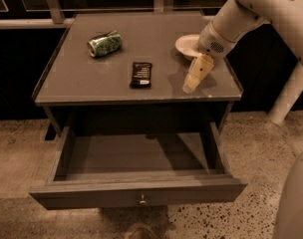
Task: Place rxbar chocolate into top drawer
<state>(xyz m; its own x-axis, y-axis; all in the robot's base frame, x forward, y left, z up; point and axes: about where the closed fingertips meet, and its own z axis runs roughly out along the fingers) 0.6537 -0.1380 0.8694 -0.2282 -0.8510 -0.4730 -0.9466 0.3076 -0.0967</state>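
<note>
The rxbar chocolate [141,74], a flat black bar with white lettering, lies on the grey tabletop near its middle front. The top drawer [136,194] stands pulled open below the table, its inside bare and its round knob centred on the front panel. My gripper [191,81] hangs from the white arm coming in from the upper right. It is just above the tabletop's right front part, to the right of the bar and apart from it. It holds nothing that I can see.
A crushed green can [104,43] lies at the back left of the table [81,91]. A white bowl [186,45] sits at the back right, partly behind my arm. A white post stands on the speckled floor to the right.
</note>
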